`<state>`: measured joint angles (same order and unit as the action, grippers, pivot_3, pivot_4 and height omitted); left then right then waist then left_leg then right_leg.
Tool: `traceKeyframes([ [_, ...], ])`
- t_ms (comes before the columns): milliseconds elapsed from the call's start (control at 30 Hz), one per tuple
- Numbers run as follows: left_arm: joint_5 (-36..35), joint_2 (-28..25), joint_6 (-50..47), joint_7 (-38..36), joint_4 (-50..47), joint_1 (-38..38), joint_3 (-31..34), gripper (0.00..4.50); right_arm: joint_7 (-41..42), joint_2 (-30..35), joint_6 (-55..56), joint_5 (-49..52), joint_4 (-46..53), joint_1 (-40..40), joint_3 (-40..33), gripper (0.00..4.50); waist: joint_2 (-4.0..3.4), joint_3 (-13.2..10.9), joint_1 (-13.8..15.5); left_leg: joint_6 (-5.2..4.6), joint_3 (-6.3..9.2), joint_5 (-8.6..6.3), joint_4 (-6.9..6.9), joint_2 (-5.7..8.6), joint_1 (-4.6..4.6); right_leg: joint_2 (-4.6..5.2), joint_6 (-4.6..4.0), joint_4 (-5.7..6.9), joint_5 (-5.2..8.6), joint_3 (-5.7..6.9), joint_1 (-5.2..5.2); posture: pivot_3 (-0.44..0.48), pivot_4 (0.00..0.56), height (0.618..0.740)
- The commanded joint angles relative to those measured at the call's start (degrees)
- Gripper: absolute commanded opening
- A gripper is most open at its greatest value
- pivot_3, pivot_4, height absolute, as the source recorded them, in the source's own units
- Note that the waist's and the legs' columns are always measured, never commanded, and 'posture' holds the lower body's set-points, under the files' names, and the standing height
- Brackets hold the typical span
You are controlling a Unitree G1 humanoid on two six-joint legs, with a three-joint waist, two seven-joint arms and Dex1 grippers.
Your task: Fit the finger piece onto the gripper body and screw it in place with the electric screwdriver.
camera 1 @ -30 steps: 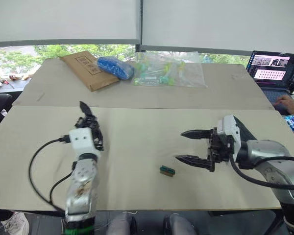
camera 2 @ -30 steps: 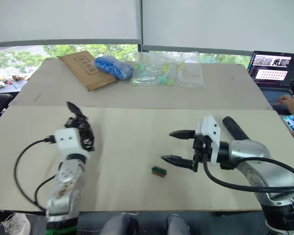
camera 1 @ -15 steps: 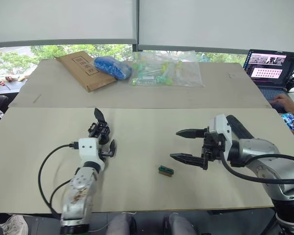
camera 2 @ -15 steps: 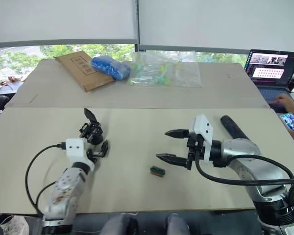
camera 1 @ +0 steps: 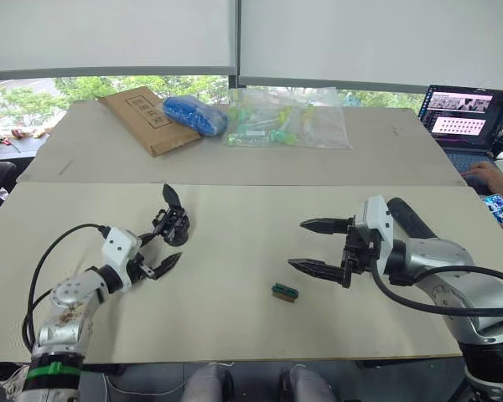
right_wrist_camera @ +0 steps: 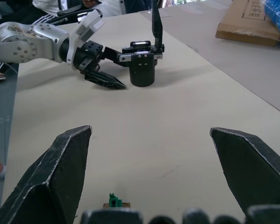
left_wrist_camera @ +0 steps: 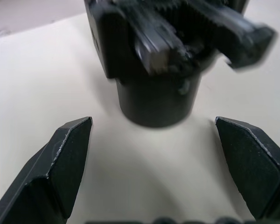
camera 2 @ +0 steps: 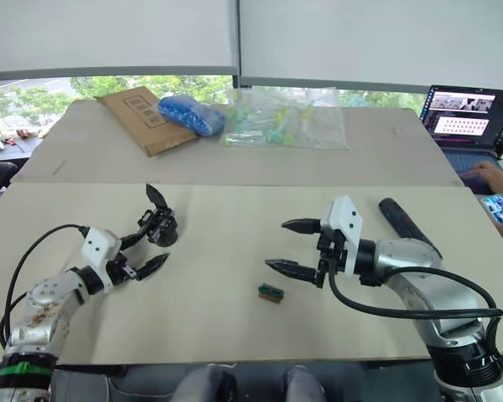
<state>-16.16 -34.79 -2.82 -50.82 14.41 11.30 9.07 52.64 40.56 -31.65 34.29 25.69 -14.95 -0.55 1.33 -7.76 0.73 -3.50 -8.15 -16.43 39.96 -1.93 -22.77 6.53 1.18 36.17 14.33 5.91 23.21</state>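
Note:
The gripper body [camera 1: 173, 224], a chunky black block with one upright pointed finger, stands on the beige table [camera 1: 235, 335] left of centre. My left gripper [camera 1: 168, 243] is open just in front of it, and the left wrist view shows the gripper body [left_wrist_camera: 154, 70] just beyond the open fingertips. My right gripper [camera 1: 306, 245] hangs open over the table's right half, with nothing in it. The electric screwdriver [camera 2: 401, 220] lies behind my right arm, partly hidden. The finger piece is upright on the gripper body.
A small green-topped block [camera 1: 285, 292] lies near the front, below my right gripper. At the back lie a cardboard box [camera 1: 147, 119], a blue bag [camera 1: 197, 115] and a clear bag of parts [camera 1: 289, 119]. A laptop [camera 1: 468, 113] and a person's hand [camera 1: 490, 173] are at far right.
My left arm has swung down and leftward from standing upright, and its gripper is now open in front of the standing gripper body. My right gripper has barely moved.

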Motion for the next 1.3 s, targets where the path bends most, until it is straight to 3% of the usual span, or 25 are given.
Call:
traceKeyframes([
  [33, 1.4, -1.2, 3.5, -1.7, 4.5, 4.4, -0.7, 4.47, 0.3, 0.5, 1.3, -0.4, 1.8, 0.2, -0.7, 4.50, 0.00, 0.0, 0.0, 0.00, 0.00, 0.00, 0.01, 0.01, -0.03, 0.00, 0.00, 0.00, 0.00, 0.02, 0.01, 0.000, 0.150, 0.740],
  [200, 0.8, -0.1, 4.6, -1.2, 9.3, 8.5, 0.1, 4.47, -0.1, 0.2, 1.5, -0.7, 2.5, 1.6, -0.5, 4.50, 0.00, 0.0, -0.1, 0.00, -0.01, 0.00, 0.02, 0.01, -0.04, -0.04, 0.02, 0.01, 0.00, 0.02, 0.01, 0.000, 0.150, 0.740],
  [300, -1.2, 1.0, 3.0, -1.4, 6.7, 7.7, 0.6, 3.63, -0.1, 0.0, 1.9, -1.0, 2.7, 1.8, -0.4, 4.50, 0.01, 0.0, -0.1, 0.00, -0.01, 0.00, 0.02, 0.00, -0.04, -0.05, 0.02, 0.04, 0.00, 0.01, 0.02, 0.000, 0.150, 0.740],
  [400, -3.0, 2.2, 1.6, -0.6, 2.5, 4.6, 1.3, 2.27, -0.7, -0.8, 3.2, -2.0, 2.1, 1.2, -0.5, 4.50, 0.01, 0.0, -0.2, 0.00, 0.00, 0.00, 0.05, 0.00, -0.06, -0.04, 0.02, 0.03, 0.00, 0.01, 0.03, 0.000, 0.150, 0.740],
  [533, -4.7, 6.9, -3.5, 8.2, -14.3, -3.0, 2.0, 2.28, -1.2, -1.7, 4.8, -3.4, 1.4, 0.5, -0.4, 4.50, 0.01, 0.0, -0.6, 0.00, 0.01, 0.00, -0.02, 0.00, -0.07, -0.02, 0.03, 0.06, 0.00, -0.01, 0.04, 0.000, 0.150, 0.740],
  [700, 3.5, 12.9, -9.3, 22.7, -31.9, -8.1, -1.6, 2.28, 0.4, -0.7, 7.3, -5.8, 1.5, 0.7, 0.3, 4.50, 0.08, -0.1, 0.3, -0.02, 0.14, 0.00, 0.21, 0.01, -0.21, 0.00, 0.12, -0.04, -0.05, 0.04, 0.01, 0.000, 0.150, 0.740],
  [800, 3.7, 16.9, -17.8, 30.5, -39.0, -9.8, -2.0, 2.28, 1.6, 0.2, 9.2, -7.2, 1.0, 0.8, 0.6, 4.50, 0.08, 0.0, 0.3, -0.02, 0.15, 0.00, 0.23, 0.02, -0.16, 0.01, 0.12, -0.03, -0.05, -0.03, -0.02, 0.000, 0.150, 0.740],
  [933, 5.3, 17.5, -20.7, 30.9, -41.8, -11.9, -6.1, 2.28, 2.2, 0.0, 7.8, -5.8, 0.9, 0.6, 0.4, 4.50, 0.07, 0.0, 0.0, -0.02, 0.14, 0.00, 0.11, 0.00, -0.08, -0.02, 0.11, -0.02, -0.05, -0.08, -0.02, 0.000, 0.150, 0.740],
  [1133, 5.5, 18.8, -18.2, 30.7, -36.1, -13.3, -7.2, 2.28, 2.9, -0.1, 8.2, -6.8, 0.6, 0.6, 1.6, 4.50, 0.07, 0.0, 0.0, -0.02, 0.11, 0.00, 0.13, 0.00, -0.10, -0.03, 0.11, -0.06, -0.05, -0.07, 0.00, 0.000, 0.150, 0.740],
  [1267, 2.1, 16.9, -17.1, 25.7, -33.8, -15.0, -5.7, 4.23, 2.6, -0.3, 7.1, -5.9, 1.1, 0.8, 1.3, 4.50, 0.07, 0.0, 0.0, -0.02, 0.12, 0.00, 0.13, 0.00, -0.08, 0.00, 0.10, -0.05, -0.05, -0.08, -0.02, 0.000, 0.150, 0.740],
  [1300, 1.4, 15.9, -16.8, 24.2, -33.0, -15.2, -4.9, 4.47, 2.7, -0.1, 7.2, -5.9, 1.2, 1.1, 1.3, 4.50, 0.07, 0.0, 0.0, -0.02, 0.12, 0.00, 0.13, 0.00, -0.08, 0.00, 0.11, -0.05, -0.05, -0.08, -0.02, 0.000, 0.150, 0.740],
])
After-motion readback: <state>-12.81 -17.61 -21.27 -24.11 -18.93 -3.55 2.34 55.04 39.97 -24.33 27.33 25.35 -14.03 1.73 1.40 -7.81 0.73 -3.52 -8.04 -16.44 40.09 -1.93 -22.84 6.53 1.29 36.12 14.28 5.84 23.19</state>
